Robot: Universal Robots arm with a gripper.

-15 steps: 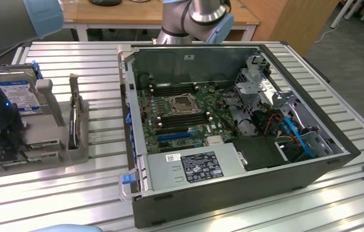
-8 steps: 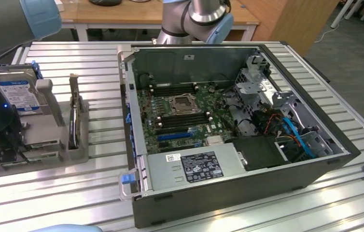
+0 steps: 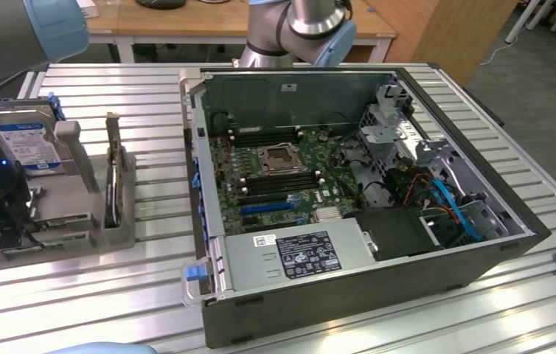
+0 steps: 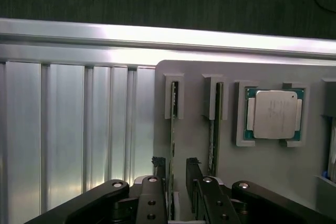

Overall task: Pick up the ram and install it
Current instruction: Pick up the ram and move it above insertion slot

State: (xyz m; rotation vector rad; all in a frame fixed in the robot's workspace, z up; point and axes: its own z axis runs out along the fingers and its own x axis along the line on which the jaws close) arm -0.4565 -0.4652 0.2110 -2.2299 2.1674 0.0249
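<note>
Wrist view: the gripper [image 4: 176,162] hangs low over a grey fixture [image 4: 184,72] that lies on the ribbed aluminium table [image 4: 63,129]. Its two dark fingers [image 4: 159,169] stand apart, released, one on each side of the ram [image 4: 171,140]. The ram is a thin green stick set on edge, with its far end seated in a small grey slot block. It runs between the fingers, close against one of them, and a clear gap shows on the other side, so nothing is clamped. A second stick [image 4: 214,135] stands on edge in the neighbouring slot, parallel to the first and outside the fingers. Beyond it, a square silver CPU chip [image 4: 275,114] rests flat in its own holder on the same fixture.

In the exterior view, the fixture sits at the frame's left on the table, with a hard drive [image 3: 27,147] bearing a blue-white label propped at its back. The arm [image 3: 3,37] comes down over this fixture from the upper left of the frame. The open computer case [image 3: 357,310] lies in the middle of the frame, just beside the fixture, with its green motherboard [image 3: 268,177] exposed.
</note>
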